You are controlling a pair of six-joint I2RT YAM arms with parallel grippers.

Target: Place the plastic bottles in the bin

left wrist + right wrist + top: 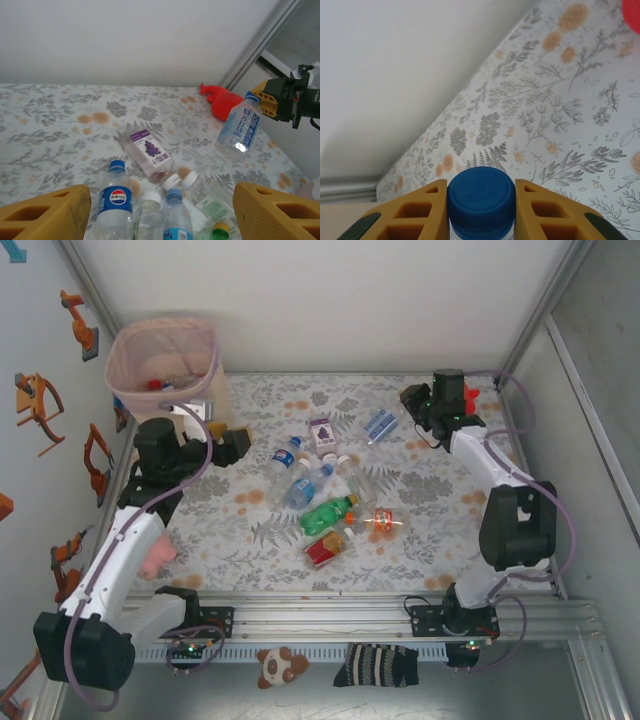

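- Right hand [266, 97]: fingers pinched on the blue cap [481, 197] of a clear blue-labelled bottle [241, 125]. The bottle hangs tilted below the hand, off the counter [430, 550], far across from the bin [122, 340].
- Red plush toy [220, 100]: on the counter just behind the held bottle, farther still from the bin.
- Left hand [238, 443]: fingers [45, 215] spread wide with nothing between them. It is just beside the bin's base, on the side facing the loose bottles.
- Bin: beige with a pinkish bag liner, upright at the counter's far corner. Something red-capped shows inside; the contents cannot be counted.
- Loose bottles lie on the counter between the bin and the right hand:
  - Pepsi bottle [287, 455], nearest the bin.
  - purple-labelled bottle [322, 432], just past it.
  - blue-capped clear bottle [308, 485], with a white-capped clear bottle between it and the Pepsi bottle.
  - green bottle [328, 513], orange-labelled bottle [380, 522] and red-labelled bottle [325, 548], bunched farther from the bin, toward the near edge.
- Pink plush toy [155, 558]: well on the near side of the bin, against the left arm.
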